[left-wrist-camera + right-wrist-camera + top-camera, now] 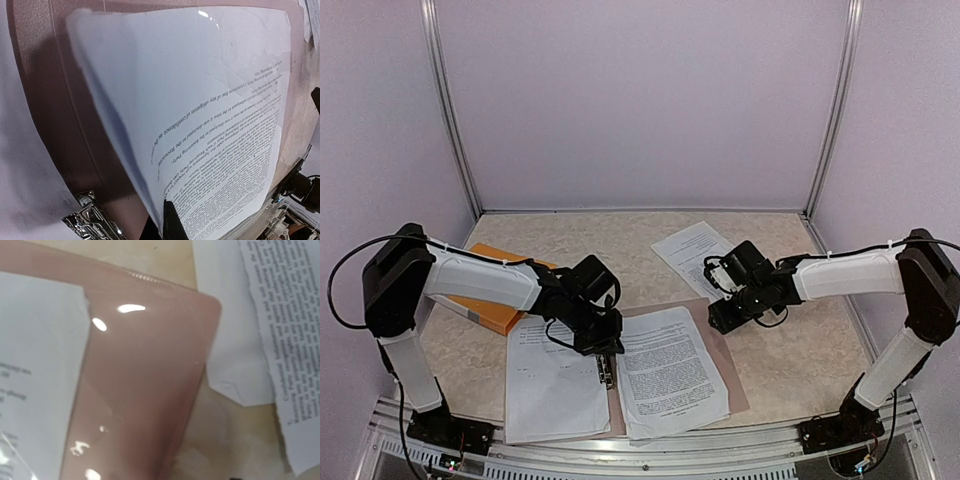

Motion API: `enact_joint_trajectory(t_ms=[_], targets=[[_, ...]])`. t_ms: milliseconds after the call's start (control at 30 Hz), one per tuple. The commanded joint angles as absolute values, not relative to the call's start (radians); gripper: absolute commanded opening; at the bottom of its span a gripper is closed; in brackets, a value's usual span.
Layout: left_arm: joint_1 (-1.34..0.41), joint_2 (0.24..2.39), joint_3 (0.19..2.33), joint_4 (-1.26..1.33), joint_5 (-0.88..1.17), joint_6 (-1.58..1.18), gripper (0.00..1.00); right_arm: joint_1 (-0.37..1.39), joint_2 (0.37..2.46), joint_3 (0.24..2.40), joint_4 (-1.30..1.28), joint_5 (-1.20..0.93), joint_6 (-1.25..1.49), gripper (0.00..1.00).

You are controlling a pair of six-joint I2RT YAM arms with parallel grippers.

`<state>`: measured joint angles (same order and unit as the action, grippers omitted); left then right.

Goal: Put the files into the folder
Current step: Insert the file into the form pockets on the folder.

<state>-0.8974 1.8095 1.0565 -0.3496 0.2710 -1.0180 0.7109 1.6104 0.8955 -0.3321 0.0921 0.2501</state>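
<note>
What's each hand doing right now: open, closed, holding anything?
Left hand: closed, over the folder; any grip on the sheet cannot be told.
Right hand: part open, empty.

Top external: set high at the near side, looks down and toward the far side, wide over the whole surface [800, 345]. Left wrist: sits close above the open folder [45, 125], faces its right-half printed sheet [200, 100] obliquely. Right wrist: looks straight down, very close, at the folder's far right corner and a loose sheet [300, 340]. Shares both with the top view.
</note>
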Motion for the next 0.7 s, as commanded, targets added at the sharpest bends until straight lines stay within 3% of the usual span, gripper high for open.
enact_joint_trajectory(t_ms=[0, 667], targets=[[-0.893, 1.836, 1.093, -0.387, 0.232, -0.969, 0.0, 0.7, 1.629, 0.862, -0.299, 0.069, 0.287, 0.57], [-0.891, 1.871, 1.102, -0.338, 0.239, -0.988, 0.0, 0.695, 1.635, 0.838, -0.272, 0.061, 0.321, 0.6]])
